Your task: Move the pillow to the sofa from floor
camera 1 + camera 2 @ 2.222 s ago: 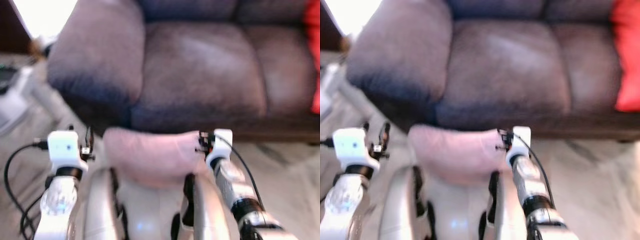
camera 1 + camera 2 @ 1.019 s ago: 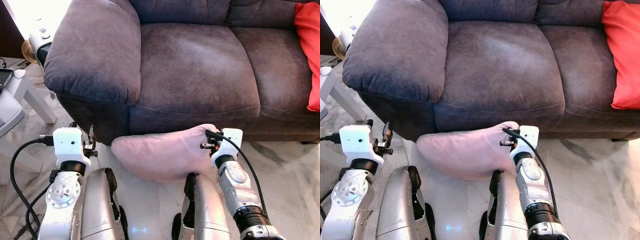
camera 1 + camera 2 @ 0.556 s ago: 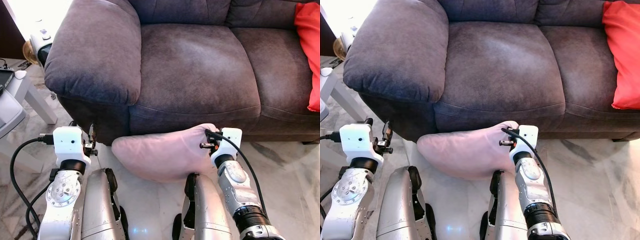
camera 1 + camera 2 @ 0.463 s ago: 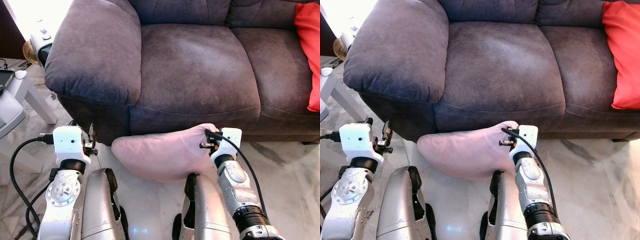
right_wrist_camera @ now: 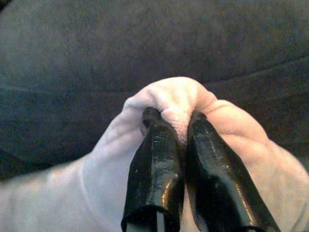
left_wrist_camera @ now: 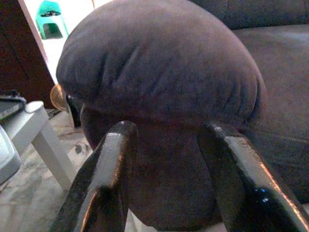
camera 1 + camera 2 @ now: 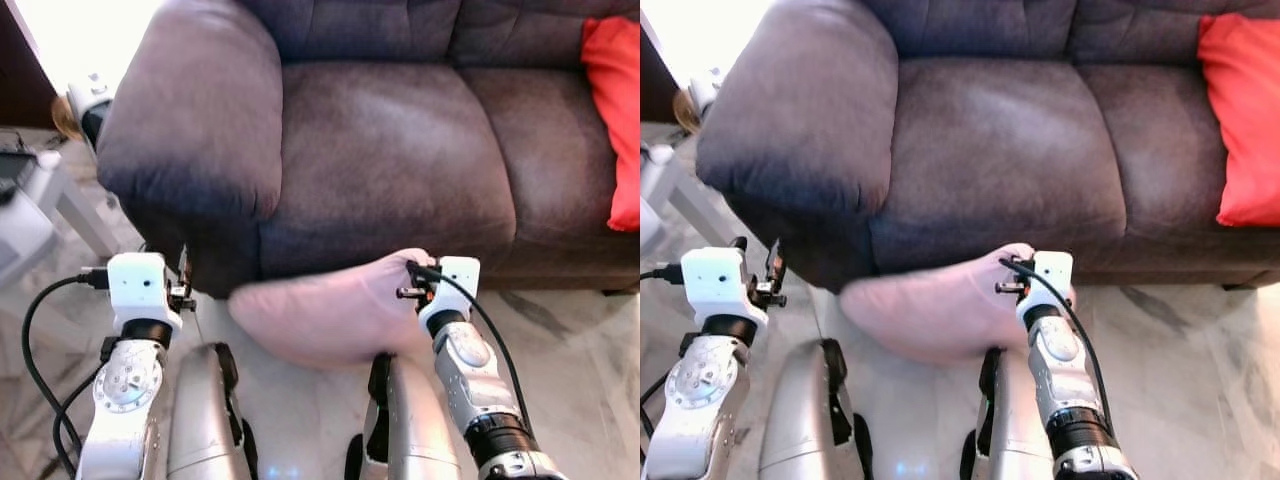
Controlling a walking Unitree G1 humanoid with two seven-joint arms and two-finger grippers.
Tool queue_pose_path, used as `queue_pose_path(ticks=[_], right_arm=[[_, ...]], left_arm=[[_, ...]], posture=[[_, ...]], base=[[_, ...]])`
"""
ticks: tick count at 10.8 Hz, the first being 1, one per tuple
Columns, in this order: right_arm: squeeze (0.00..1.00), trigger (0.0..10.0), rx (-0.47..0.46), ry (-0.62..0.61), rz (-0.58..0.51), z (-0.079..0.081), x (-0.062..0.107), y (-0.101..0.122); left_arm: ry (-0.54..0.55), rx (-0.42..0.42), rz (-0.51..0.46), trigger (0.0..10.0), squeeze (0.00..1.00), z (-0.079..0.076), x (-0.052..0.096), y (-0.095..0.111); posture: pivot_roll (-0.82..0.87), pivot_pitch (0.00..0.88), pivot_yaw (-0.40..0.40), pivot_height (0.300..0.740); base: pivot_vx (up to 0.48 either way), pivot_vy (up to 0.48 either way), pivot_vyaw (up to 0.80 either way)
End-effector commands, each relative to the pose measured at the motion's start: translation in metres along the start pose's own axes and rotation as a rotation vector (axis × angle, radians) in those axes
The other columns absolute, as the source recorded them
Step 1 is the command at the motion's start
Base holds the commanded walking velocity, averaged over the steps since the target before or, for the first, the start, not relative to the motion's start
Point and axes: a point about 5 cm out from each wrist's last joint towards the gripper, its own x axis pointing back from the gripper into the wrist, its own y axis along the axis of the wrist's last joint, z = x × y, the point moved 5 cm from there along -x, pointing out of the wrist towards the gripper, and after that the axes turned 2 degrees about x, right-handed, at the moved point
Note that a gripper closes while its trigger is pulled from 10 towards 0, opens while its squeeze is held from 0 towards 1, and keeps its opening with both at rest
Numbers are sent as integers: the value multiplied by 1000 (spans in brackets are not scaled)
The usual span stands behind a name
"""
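Observation:
A pale pink pillow (image 7: 330,310) hangs low in front of the dark grey sofa (image 7: 390,150), above my legs. My right gripper (image 5: 174,118) is shut on the pillow's right corner (image 5: 174,99), pinching a fold of fabric between its black fingers (image 5: 154,159). In the left eye view the right wrist (image 7: 445,280) sits at the pillow's right end, just before the seat cushion's front edge. My left gripper (image 6: 166,140) is open with nothing between its fingers. It points at the sofa's padded armrest (image 6: 159,63) from the floor side, left of the pillow.
A red cushion (image 7: 1240,120) leans at the sofa's right end. A white side table (image 7: 40,200) stands to the left of the armrest. Marble-patterned floor (image 7: 580,360) spreads to the right of my legs. A black cable (image 7: 40,340) loops by the left arm.
The camera has tipped slightly, so the sofa sits lower and closer in view. The right gripper keeps its hold on the pillow corner. The left arm has moved slightly.

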Motion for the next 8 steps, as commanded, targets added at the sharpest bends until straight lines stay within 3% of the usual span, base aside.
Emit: queue_pose_path(ticks=[1,8], right_arm=[[0,10000,5,-18,-113,-6,-2,28],[0,10000,9,-15,-123,-5,-4,33]], left_arm=[[-12,10,-16,10000,0,-3,-1,2],[-12,14,-30,10000,0,-5,-4,5]], posture=[[113,128,-94,587],[109,127,-97,697]], base=[[0,0,0],[0,0,0]])
